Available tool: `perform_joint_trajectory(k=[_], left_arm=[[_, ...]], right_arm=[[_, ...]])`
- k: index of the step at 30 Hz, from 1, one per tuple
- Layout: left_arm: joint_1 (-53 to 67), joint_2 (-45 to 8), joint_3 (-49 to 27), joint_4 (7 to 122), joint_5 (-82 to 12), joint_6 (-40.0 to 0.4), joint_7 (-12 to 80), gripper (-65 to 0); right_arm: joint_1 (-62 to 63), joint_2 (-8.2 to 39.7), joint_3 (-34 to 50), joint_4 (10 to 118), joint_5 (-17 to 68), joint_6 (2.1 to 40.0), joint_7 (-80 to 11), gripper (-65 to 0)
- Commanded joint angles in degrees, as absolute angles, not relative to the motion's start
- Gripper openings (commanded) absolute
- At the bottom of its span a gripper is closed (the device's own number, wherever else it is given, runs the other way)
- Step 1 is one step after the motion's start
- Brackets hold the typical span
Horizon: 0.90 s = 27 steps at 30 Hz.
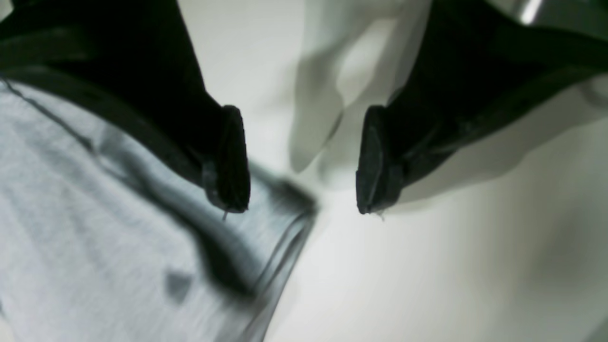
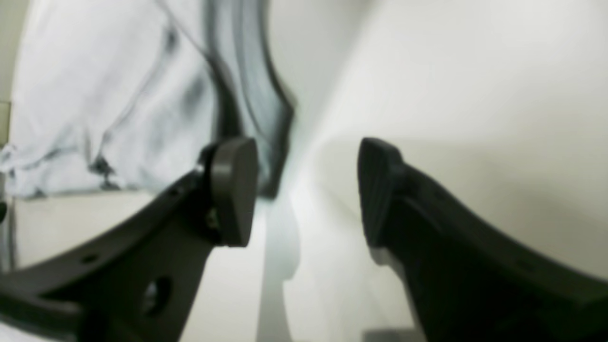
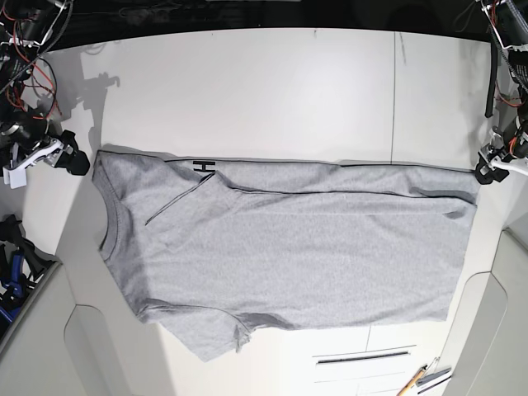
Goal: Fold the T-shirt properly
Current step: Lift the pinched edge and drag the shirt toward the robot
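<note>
At the T-shirt's far corners, left hand open, right hand open, both empty

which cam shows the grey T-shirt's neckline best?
Base view: the whole light-grey cotton T-shirt lies flat on the white table, ribbed crew neck visible. Both wrist views show only blurred fabric corners, no neckline.

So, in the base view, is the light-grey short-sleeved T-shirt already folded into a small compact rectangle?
No, the light-grey T-shirt lies spread wide across the white table, with one sleeve sticking out at the near edge.
</note>
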<state>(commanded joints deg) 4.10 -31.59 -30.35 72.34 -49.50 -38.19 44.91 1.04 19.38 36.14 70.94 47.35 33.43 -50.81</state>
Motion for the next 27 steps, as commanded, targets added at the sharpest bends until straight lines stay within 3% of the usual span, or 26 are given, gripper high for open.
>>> perform_joint_trajectory(k=[13, 22, 24, 27], left_arm=[[3.44, -23.75, -30.28, 71.18, -46.92, -38.19, 38.79, -25.7], [2.85, -22.57, -28.14, 71.18, -43.86, -38.17, 35.99, -25.9], [2.87, -22.57, -28.14, 71.18, -43.55, -38.17, 36.05, -27.0], [2.87, -22.57, -28.14, 71.18, -42.13, -38.17, 36.10, -46.9]], right_arm=[[0.32, 13.85, 32.62, 70.91, 47.88, 33.50, -46.70, -31.4], [3.33, 13.15, 26.63, 70.91, 46.26, 33.41, -44.75, -31.6], [3.33, 13.15, 25.52, 70.91, 46.22, 33.41, -44.77, -37.2], [3.33, 13.15, 24.73, 70.91, 45.84, 33.43, -44.53, -56.3]])
